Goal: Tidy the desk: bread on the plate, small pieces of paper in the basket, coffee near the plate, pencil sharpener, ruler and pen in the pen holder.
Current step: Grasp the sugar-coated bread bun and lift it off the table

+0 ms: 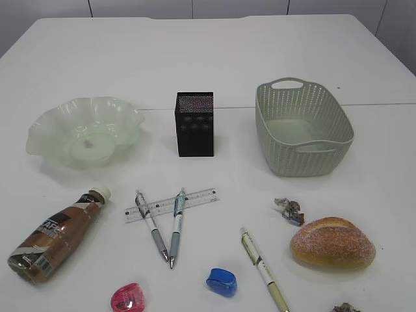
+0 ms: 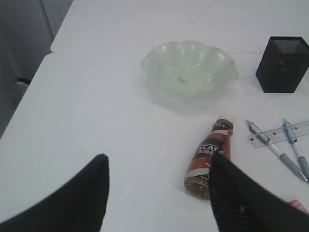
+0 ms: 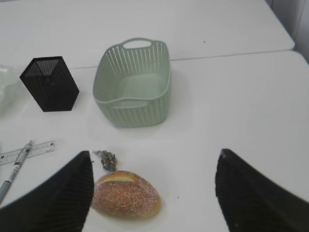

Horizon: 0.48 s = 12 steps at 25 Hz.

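The brown bread (image 1: 333,244) lies front right, with a crumpled paper piece (image 1: 290,210) beside it. At front left the coffee bottle (image 1: 57,235) lies on its side, below the green glass plate (image 1: 45,123). A clear ruler (image 1: 171,205) lies under two pens (image 1: 151,224); a third pen (image 1: 263,268) lies apart. Blue (image 1: 221,282) and pink (image 1: 128,298) sharpeners sit at the front edge. My left gripper (image 2: 159,157) hangs open, the coffee (image 2: 210,154) by its right finger. My right gripper (image 3: 155,153) is open short of the bread (image 3: 126,195).
The black mesh pen holder (image 1: 194,123) stands mid-table, between the plate and the pale green basket (image 1: 338,117). Another paper scrap (image 1: 344,307) shows at the bottom right edge. Neither arm appears in the exterior view.
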{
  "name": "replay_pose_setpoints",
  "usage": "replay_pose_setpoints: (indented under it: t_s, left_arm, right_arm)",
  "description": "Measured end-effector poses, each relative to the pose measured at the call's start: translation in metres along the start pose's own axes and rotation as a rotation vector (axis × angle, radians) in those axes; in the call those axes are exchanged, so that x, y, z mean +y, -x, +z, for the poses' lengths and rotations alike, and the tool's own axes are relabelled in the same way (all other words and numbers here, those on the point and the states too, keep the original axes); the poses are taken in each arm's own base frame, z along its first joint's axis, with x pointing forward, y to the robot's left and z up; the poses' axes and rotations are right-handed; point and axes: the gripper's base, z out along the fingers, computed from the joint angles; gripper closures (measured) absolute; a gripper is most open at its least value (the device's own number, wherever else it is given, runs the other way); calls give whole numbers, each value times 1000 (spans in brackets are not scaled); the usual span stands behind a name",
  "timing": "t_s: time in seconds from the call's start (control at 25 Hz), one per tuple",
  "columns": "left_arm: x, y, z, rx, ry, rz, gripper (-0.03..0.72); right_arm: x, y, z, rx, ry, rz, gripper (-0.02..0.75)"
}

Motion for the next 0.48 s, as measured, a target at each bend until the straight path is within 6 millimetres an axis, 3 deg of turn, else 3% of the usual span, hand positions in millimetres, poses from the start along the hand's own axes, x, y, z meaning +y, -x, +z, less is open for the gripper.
replay_pose_setpoints:
  t_s: [0.32, 0.48]
  left_arm:
    - [-3, 22, 62, 198, 4, -62, 212]
    - [-9, 22, 90, 321, -32, -112, 212]
  right_arm:
    - [11, 17, 109, 311, 22, 106, 208]
    - [15, 26, 160, 525, 51, -25, 215]
